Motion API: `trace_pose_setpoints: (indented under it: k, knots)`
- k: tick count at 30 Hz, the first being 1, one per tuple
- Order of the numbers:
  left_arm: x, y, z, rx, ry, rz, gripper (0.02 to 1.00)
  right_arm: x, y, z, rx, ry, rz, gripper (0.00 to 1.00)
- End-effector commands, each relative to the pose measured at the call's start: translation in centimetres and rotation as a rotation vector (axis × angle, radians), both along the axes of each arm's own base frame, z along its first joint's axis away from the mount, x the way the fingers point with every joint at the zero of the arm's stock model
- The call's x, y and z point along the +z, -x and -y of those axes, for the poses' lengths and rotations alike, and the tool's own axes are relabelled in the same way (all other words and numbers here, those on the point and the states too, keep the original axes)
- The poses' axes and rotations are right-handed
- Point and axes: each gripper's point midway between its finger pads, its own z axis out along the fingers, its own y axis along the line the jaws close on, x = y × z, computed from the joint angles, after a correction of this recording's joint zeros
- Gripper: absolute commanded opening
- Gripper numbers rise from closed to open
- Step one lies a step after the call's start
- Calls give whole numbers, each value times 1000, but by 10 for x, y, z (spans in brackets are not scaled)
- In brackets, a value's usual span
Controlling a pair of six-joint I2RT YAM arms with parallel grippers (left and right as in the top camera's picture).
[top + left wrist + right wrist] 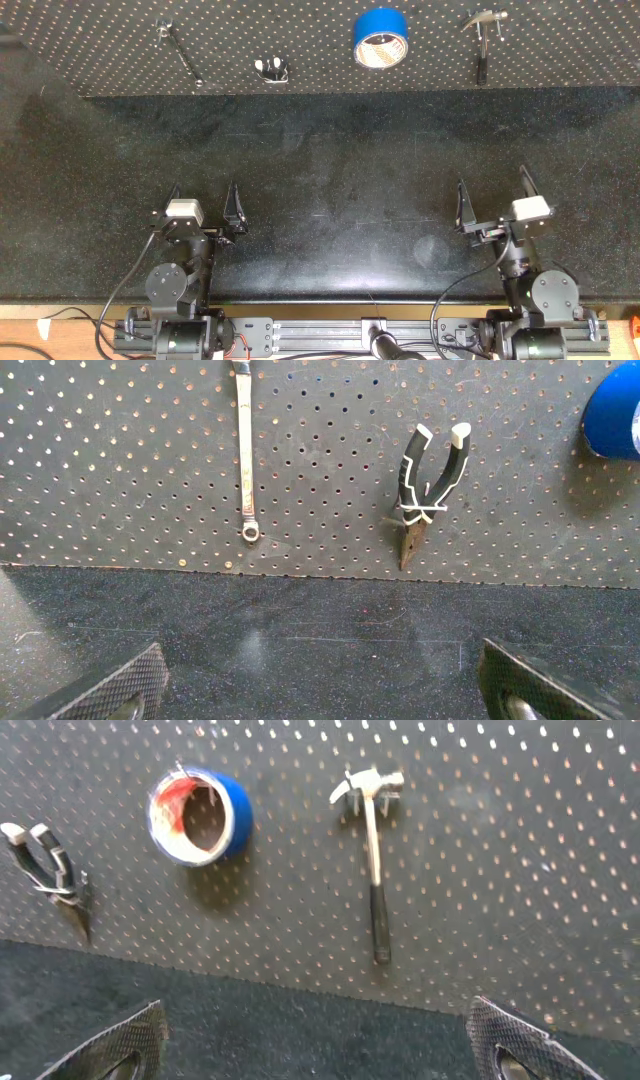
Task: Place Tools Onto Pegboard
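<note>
A black pegboard (300,70) stands along the far side of the table. On it hang a wrench (180,50) (245,450), pliers (271,70) (428,485) (50,870), a roll of blue tape (380,38) (200,817) (615,420) and a hammer (483,40) (372,860). My left gripper (206,207) (320,685) sits near the table's front left, open and holding nothing. My right gripper (493,200) (315,1045) sits near the front right, open too, with nothing between its fingers.
The dark table top (330,170) stretches between the grippers and the pegboard. Both arm bases and their cables (120,300) lie along the front edge.
</note>
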Motion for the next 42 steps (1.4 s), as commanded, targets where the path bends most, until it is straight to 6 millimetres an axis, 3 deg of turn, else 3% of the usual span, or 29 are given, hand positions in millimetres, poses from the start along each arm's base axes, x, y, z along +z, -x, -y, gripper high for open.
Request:
trace_pose_setpoints:
  k: [1,4,6,13,16,19,42]
  knots:
    - [-1,0,1,-11,-8,1,996,-8,-4,14,-94,-1,21,974]
    - [-1,0,1,-11,-8,1,996,-15,-5,24,-150,-55,-15,976]
    - [-1,0,1,-11,-8,1,996,-37,-5,39,-242,-208,-109,976]
    - [-1,0,1,-11,-8,1,996,-39,-5,39,-244,-197,-117,976]
    - [-1,0,1,-11,-8,1,996,-48,-6,21,-136,-29,-149,976]
    - [-1,0,1,-11,-8,1,998,-54,-7,21,-137,-24,-174,976]
    - [-1,0,1,-11,-8,1,996,-54,-7,21,-137,-24,-175,976]
